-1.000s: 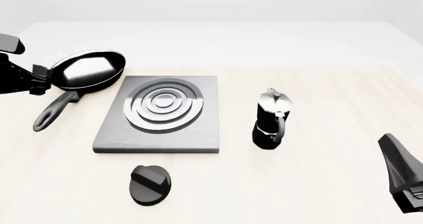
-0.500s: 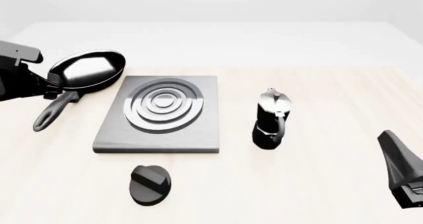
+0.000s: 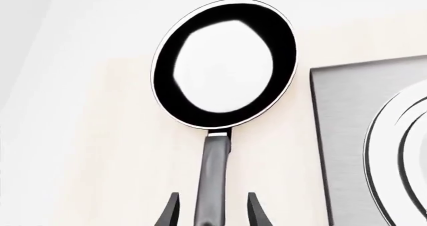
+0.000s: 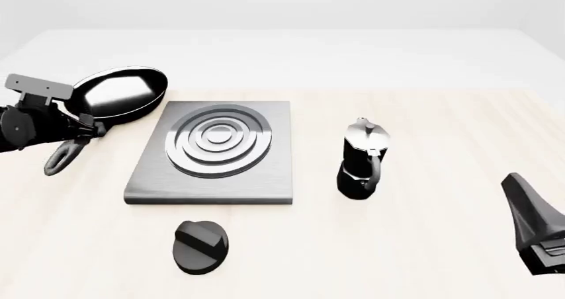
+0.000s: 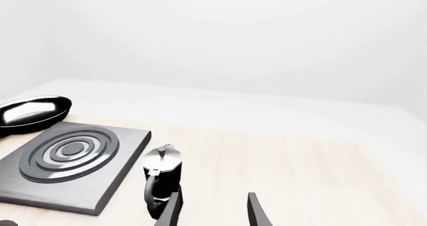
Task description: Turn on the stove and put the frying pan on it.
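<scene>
The frying pan (image 4: 119,92), black with a glossy inside, lies left of the stove (image 4: 216,147), its long handle (image 4: 63,157) pointing toward the near left. My left gripper (image 4: 86,128) hovers at the handle near the pan's rim. In the left wrist view the handle (image 3: 213,171) runs between the open fingers (image 3: 170,212) with a gap on each side, below the pan (image 3: 223,61). The black round knob (image 4: 201,246) sits in front of the stove. My right gripper (image 4: 517,190) is low at the near right, open (image 5: 212,211) and holding nothing.
A black-and-silver moka pot (image 4: 362,160) stands right of the stove, and shows just ahead of the right fingers as the moka pot (image 5: 160,178). The stove's corner (image 3: 360,136) lies close beside the pan. The pale wooden table stretches far to the right.
My left gripper has moved right, from the table's left edge to the pan's handle, and now straddles it. The right arm has barely shifted.
</scene>
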{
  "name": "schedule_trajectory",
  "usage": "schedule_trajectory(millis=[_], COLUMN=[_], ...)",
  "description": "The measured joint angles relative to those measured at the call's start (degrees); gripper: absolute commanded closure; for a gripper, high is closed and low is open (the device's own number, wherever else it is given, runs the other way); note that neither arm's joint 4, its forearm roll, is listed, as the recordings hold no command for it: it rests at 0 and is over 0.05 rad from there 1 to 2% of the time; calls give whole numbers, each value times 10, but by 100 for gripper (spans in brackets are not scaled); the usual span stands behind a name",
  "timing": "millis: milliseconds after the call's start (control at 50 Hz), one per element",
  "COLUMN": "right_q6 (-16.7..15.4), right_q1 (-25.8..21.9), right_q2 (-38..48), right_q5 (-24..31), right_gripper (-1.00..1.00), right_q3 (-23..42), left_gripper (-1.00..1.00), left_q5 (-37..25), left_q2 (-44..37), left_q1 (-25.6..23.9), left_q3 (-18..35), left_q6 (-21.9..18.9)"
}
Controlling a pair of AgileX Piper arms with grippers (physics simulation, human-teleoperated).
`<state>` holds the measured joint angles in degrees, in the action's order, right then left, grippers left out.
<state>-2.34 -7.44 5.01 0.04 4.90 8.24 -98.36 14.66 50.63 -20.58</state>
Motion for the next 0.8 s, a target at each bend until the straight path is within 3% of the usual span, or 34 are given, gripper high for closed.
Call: schedule_trajectory(millis=[800], right_q6=[-1], right_q1=[0], right_q2=[30], right_q5=[-34], right_gripper=[-100], right_q3=[-12], left_gripper=[-100], left_q5=[53], left_q2=[-95], left_q1=[26], left_q3=[7], left_q6=[-30])
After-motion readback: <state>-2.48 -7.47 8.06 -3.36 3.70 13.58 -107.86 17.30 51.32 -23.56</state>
